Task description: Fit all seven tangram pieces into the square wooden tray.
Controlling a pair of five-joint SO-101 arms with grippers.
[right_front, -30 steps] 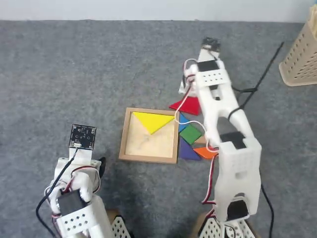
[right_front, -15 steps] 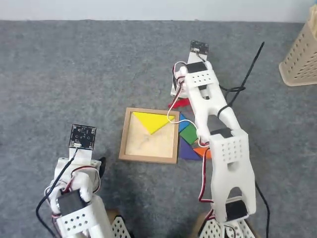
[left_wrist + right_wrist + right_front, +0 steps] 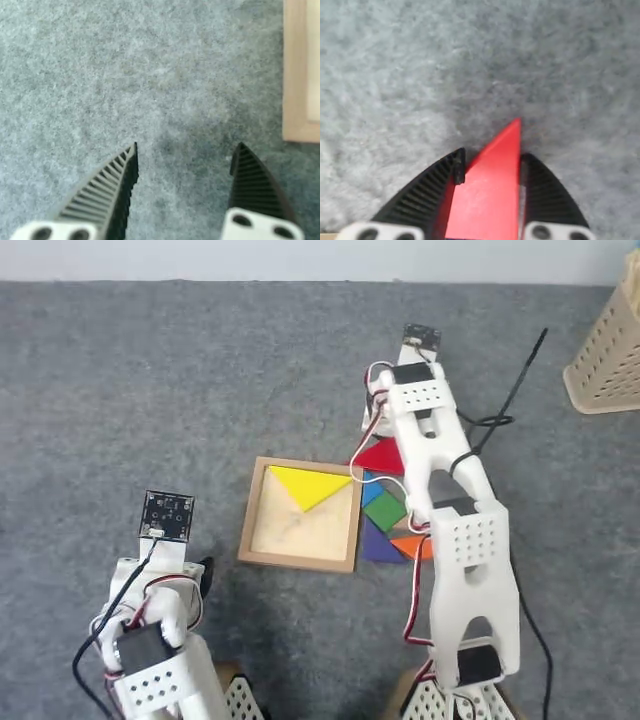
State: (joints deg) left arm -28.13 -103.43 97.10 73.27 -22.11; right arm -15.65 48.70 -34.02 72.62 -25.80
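Square wooden tray (image 3: 298,560): one yellow triangular piece (image 3: 307,485) is being housed; a red triangular piece (image 3: 490,200) is being clamped just outside it by the right gripper (image 3: 492,156); other coloured pieces (image 3: 385,510) are being left alongside; left gripper (image 3: 187,146) being held open, empty

Both arms are white plastic with grids of small holes. The right arm (image 3: 465,550) has black servo blocks, red and white cables (image 3: 420,600) along its 9 o'clock side, and a black cable (image 3: 520,390) towards 1 o'clock. The left arm (image 3: 150,640) has a black square board (image 3: 167,515) at 12 o'clock. The fingers (image 3: 115,185) are black and ribbed, on white bases with screw holes.
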